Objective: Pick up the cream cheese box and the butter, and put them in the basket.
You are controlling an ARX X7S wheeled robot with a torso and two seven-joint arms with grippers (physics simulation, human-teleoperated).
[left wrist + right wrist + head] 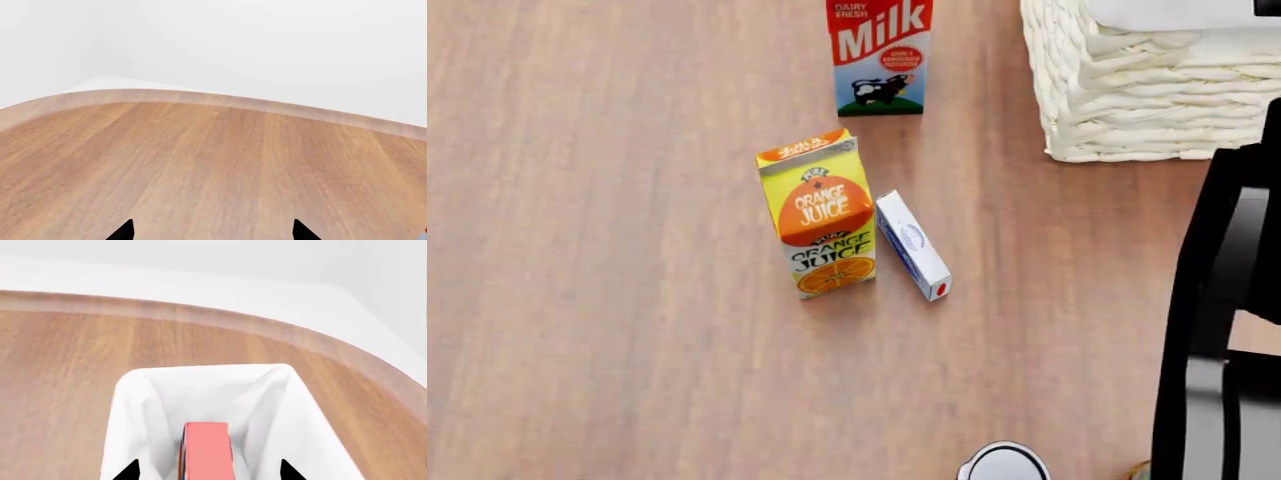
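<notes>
Hanging over the basket [133, 405], the right gripper [208, 471] showed only two black fingertips [128, 471] at the lower edge of the right wrist view, spread wide apart. Between them stood the butter [205, 450], a red box seen end-on inside the white cloth lining; whether the fingers touched it could not be told. In the head view the basket [1121, 90] filled the upper right corner, with a black arm [1214, 320] running down the right edge. The cream cheese [912, 246] lay flat at centre frame, just right of the upright juice carton [817, 215]. A milk carton [881, 55] stood at the top centre. The left gripper [212, 231] hung above bare table [200, 160], its tips [123, 231] set wide apart and holding nothing.
</notes>
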